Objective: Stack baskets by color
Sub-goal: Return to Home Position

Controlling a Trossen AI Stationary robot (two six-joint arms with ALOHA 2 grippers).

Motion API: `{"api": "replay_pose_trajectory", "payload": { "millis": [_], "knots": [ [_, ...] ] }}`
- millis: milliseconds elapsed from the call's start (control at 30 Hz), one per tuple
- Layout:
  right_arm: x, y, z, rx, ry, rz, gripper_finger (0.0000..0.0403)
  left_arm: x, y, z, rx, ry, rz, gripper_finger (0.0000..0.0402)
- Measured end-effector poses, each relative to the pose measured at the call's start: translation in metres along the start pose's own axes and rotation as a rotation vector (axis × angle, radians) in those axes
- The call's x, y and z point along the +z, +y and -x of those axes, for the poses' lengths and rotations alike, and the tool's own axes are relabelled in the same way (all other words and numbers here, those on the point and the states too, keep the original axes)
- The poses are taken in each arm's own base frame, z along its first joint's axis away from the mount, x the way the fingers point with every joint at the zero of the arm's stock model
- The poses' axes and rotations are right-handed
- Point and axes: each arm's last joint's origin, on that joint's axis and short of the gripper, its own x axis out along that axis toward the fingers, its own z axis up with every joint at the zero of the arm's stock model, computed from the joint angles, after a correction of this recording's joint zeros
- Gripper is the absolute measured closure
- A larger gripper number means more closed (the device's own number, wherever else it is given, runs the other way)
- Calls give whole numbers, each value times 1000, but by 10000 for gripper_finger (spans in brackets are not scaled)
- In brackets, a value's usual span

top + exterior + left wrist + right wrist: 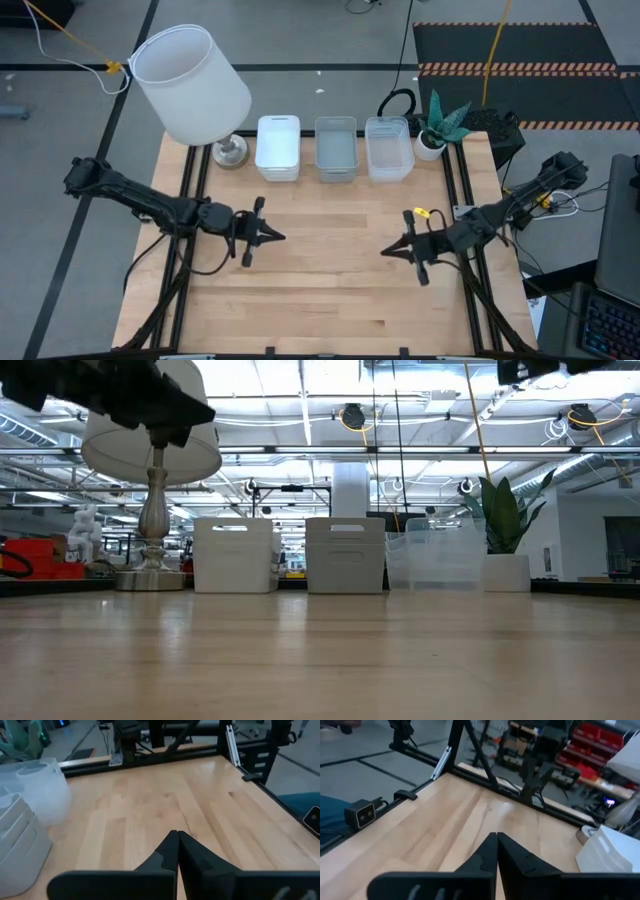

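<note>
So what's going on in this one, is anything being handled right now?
Nothing is being held. The left gripper and right gripper are both shut and empty, over the bare middle of the table. Along the far edge stand three stacks sorted by colour: the white stack, grey stack and clear stack, between a lamp and a potted plant. The sorting looks done.

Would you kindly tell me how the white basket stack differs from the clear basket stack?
The white basket stack is opaque; the clear basket stack is see-through. The white one stands beside the lamp, the clear one beside the potted plant. Both sit upright in one row, the grey stack between them.
</note>
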Motion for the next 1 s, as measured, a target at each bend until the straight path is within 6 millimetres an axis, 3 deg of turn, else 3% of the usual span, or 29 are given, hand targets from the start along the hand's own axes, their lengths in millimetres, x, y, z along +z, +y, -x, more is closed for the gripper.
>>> {"api": "replay_pose_trajectory", "payload": {
  "millis": [233, 467, 1000],
  "knots": [
    [-36, 0, 22, -18, -88, 13, 400, -23, -1, 2, 3, -43, -44, 399],
    [-62, -1, 40, -19, -154, -18, 402, -26, 3, 2, 8, -39, -105, 391],
    [-82, 1, 61, 119, -307, -51, 403, -27, 16, 1, -49, -40, -91, 395]
  ]
}}
